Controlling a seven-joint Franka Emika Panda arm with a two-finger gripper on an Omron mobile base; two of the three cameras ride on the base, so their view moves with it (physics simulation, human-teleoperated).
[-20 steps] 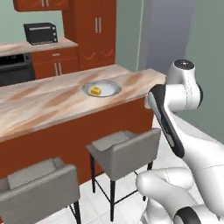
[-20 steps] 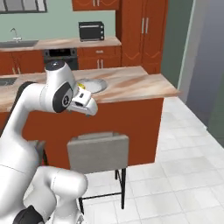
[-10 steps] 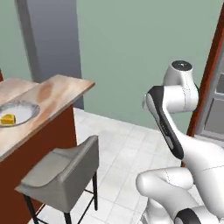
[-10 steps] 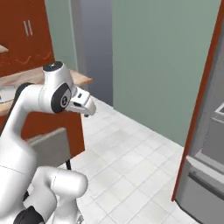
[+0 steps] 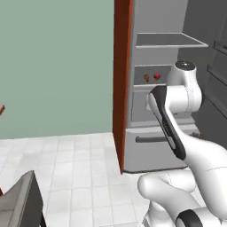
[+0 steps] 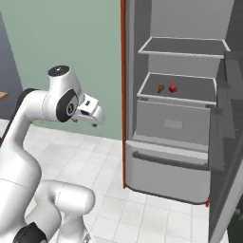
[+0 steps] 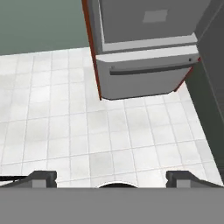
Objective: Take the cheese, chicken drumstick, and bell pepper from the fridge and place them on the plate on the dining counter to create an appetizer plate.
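The fridge [image 6: 175, 123] stands open ahead. On its middle shelf lie the brown chicken drumstick [image 6: 161, 88] and, just right of it, the red bell pepper [image 6: 173, 88]; both also show as the drumstick [image 5: 146, 78] and the pepper [image 5: 156, 76]. My gripper [image 6: 95, 116] hangs open and empty, well left of and short of the fridge, pointing down at the floor. In the hand view my gripper [image 7: 113, 178] has its fingertips [image 7: 43, 177] wide apart over white tiles. The cheese and the plate are out of view. A thin sliver of the dining counter [image 6: 2, 95] shows at the left edge.
The fridge's dark door [image 6: 230, 142] stands swung open on the right. A bar-handled lower drawer [image 7: 144, 74] juts out at the bottom. A red-brown panel [image 5: 122, 84] flanks the fridge's left side. A grey stool [image 5: 17, 204] sits at the lower left. White floor tiles [image 7: 109, 131] lie between.
The whole picture has swung from the dining counter and stools round to the open fridge, so the camera moved with the base. The gripper has stayed open and empty.
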